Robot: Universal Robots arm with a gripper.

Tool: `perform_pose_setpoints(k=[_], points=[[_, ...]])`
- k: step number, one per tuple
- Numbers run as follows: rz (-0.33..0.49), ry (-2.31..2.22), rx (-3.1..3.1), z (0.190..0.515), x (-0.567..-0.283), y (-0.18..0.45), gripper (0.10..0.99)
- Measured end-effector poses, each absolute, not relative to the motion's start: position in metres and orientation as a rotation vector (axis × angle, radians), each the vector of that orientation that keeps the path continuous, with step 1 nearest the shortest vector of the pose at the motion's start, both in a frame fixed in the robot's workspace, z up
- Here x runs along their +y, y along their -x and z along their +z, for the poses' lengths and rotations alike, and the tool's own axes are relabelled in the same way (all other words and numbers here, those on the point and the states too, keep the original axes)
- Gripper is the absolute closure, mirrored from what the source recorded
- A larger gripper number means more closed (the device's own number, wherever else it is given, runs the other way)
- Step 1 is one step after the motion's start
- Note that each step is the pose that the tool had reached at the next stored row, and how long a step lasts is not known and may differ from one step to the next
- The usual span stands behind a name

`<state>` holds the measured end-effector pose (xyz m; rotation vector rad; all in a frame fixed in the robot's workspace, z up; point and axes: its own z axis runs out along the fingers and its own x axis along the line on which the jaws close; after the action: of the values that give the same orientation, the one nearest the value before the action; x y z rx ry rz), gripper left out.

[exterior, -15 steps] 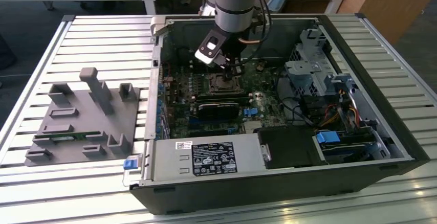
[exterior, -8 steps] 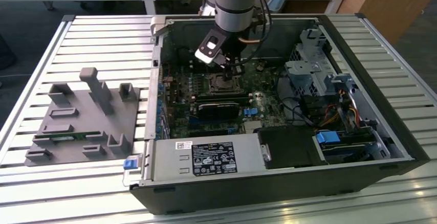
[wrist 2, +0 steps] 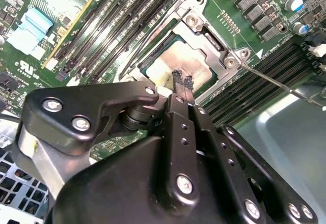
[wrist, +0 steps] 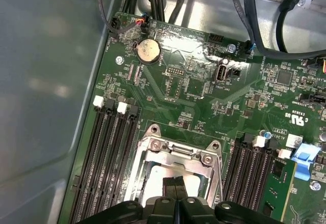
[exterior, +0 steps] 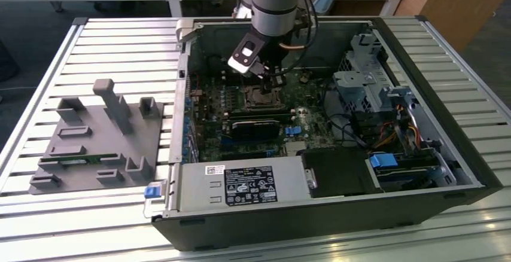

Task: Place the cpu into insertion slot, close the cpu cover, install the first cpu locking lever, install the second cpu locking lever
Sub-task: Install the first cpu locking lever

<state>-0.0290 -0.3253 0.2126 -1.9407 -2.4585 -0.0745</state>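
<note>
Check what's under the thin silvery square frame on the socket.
Through the window of the thin silvery cpu cover, the pale metal face of the cpu shows. Its edges and everything beneath it are hidden by the frame; the black gripper covers part of the face.

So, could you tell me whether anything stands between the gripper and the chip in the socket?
Nothing visible does. The gripper hangs shut right over the chip, whose bare face shows through the window of the cover frame around it.
</note>
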Motion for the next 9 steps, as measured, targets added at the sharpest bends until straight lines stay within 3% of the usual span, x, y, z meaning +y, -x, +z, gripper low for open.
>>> perform_pose_setpoints(k=[9], points=[[-0.074, 1.941, -2.459, 0.2146, -0.3253, 0.0290, 0.980]])
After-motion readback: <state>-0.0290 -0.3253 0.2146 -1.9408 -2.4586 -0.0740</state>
